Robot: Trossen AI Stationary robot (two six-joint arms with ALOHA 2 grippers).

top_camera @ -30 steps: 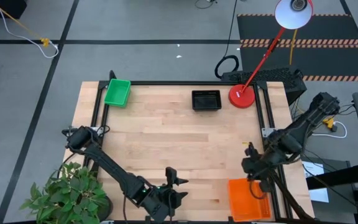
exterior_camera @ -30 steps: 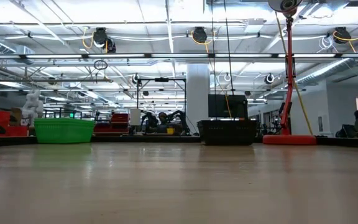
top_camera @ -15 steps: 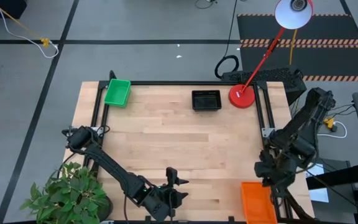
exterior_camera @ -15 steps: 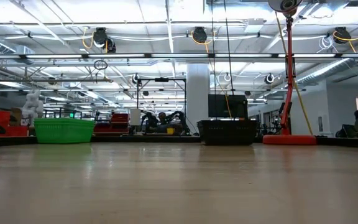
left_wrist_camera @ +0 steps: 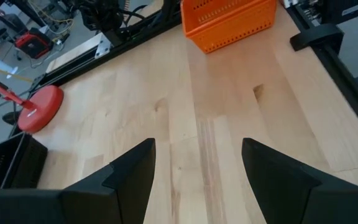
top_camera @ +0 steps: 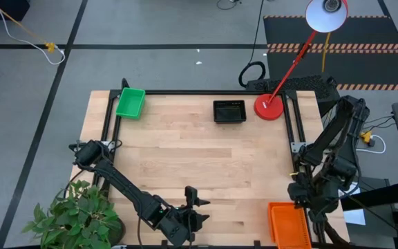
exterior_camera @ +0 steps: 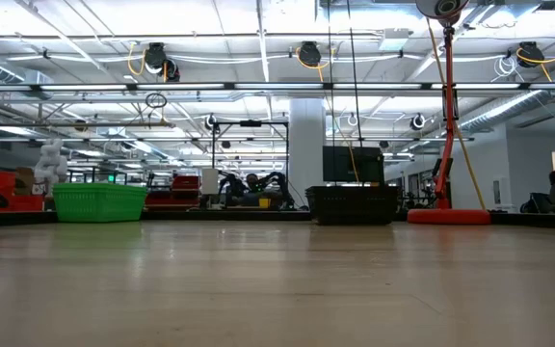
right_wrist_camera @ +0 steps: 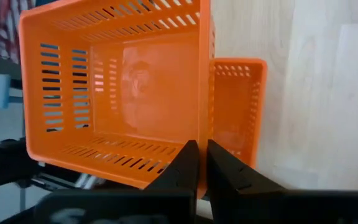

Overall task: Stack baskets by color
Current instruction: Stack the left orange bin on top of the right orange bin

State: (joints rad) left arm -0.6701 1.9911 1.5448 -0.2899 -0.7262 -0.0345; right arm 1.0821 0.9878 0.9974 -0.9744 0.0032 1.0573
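Observation:
An orange basket hangs at the table's near right corner, with my right gripper shut on it. In the high view my right gripper stands at this orange basket's far edge. A second orange basket shows just beyond the held one. A green basket rests on the table's far left corner and a black basket at the far middle. My left gripper waits open near the front edge, its fingers bare. My right gripper pinches one side wall of the orange basket, seen edge-on, with one finger inside the basket and one outside. The fingers come slanting down from above. The basket hangs tilted, its open side toward the wrist camera, over the second orange basket.
A round red lamp base stands beside the black basket at the far right, its arm reaching beyond the table. A potted plant sits off the near left corner. Black frame rails run along the table's sides. The middle is bare wood.
My right gripper has swung toward the table's right edge with the orange basket, which has shifted right along the near edge and turned a little. My left arm has kept still.

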